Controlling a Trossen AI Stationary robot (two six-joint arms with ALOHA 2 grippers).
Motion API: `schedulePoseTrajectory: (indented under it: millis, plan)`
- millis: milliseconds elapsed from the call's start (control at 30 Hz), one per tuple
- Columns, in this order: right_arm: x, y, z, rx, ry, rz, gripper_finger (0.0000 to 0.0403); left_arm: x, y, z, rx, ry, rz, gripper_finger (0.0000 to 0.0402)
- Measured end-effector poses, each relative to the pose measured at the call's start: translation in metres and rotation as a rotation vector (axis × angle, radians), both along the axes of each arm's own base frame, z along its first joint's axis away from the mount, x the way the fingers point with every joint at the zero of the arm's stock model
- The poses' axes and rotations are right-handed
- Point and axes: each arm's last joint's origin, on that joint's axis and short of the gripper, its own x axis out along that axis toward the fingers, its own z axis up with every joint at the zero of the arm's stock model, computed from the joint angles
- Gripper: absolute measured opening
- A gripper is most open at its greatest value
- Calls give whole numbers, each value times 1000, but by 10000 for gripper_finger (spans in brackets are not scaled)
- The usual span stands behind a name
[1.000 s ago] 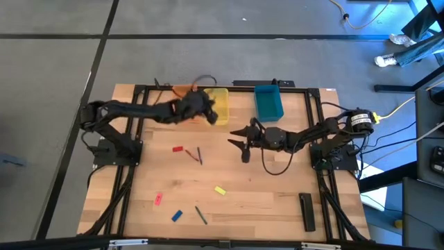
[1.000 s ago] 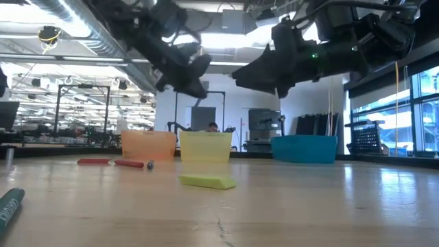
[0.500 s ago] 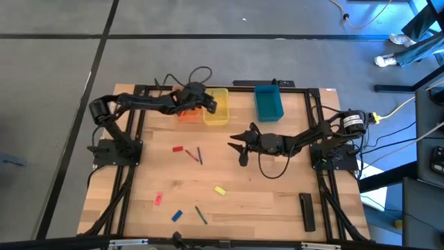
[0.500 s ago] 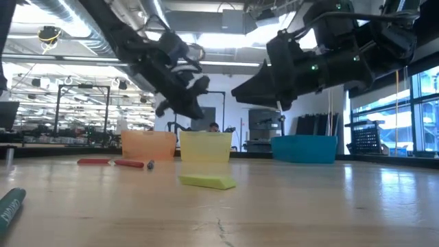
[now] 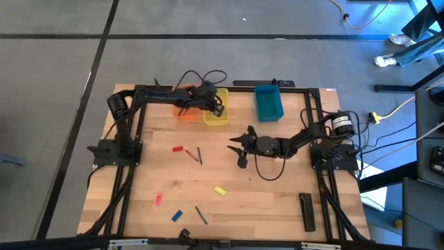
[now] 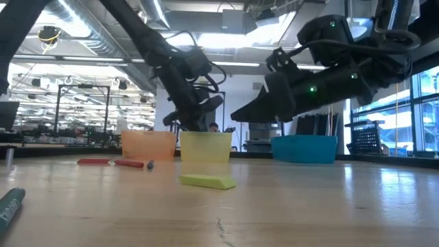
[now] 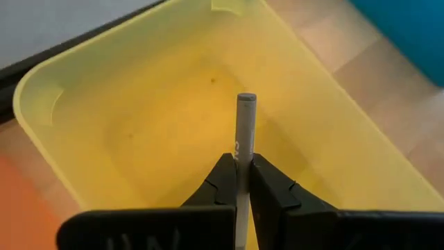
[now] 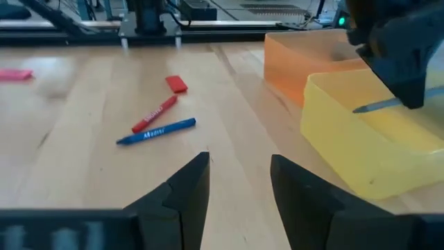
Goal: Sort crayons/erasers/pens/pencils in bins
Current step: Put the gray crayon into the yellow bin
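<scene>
My left gripper (image 5: 214,104) hangs over the yellow bin (image 5: 216,115) at the table's far side, shut on a grey crayon (image 7: 245,128). The orange bin (image 5: 185,113) stands to the left of the yellow one, and the teal bin (image 5: 268,102) to its right. My right gripper (image 5: 238,148) is open above the table's middle, with nothing between its fingers (image 8: 187,184). Loose on the wood lie a red eraser (image 5: 178,148), a red and a blue pen (image 5: 198,154), a pink eraser (image 5: 158,199), a yellow eraser (image 5: 220,190), a blue eraser (image 5: 177,216) and a dark pen (image 5: 200,215). My left gripper pinches the grey crayon's shaft (image 7: 241,161) between its two fingertips. The crayon lies along the fingers, its free end (image 7: 246,99) sticking out ahead. The fingers slant down from the table's left toward the yellow bin's inside. The crayon is lifted clear of the table.
A long black bar (image 5: 306,211) lies near the table's front right corner. Cables (image 5: 201,75) loop over the left arm. The table's dark frame rails run along its left and right sides. Bare wood lies between the right gripper and the bins.
My left gripper has come down toward the yellow bin with the crayon, tipping its fingers further downward, and now hangs just above the bin's rim. My right gripper has sunk a little above the table's middle.
</scene>
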Motion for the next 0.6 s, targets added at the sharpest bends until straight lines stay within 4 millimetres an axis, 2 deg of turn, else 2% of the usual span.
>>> schedulePoseTrajectory:
  millis: [367, 600]
  plan:
    - [1, 0, -5, -29, -2, 9, 157, 2, 5, -25, -58, 104, -5, 7]
    - [1, 0, -5, -29, -1, 12, 157, 3, 5, -24, -52, 95, -5, 33]
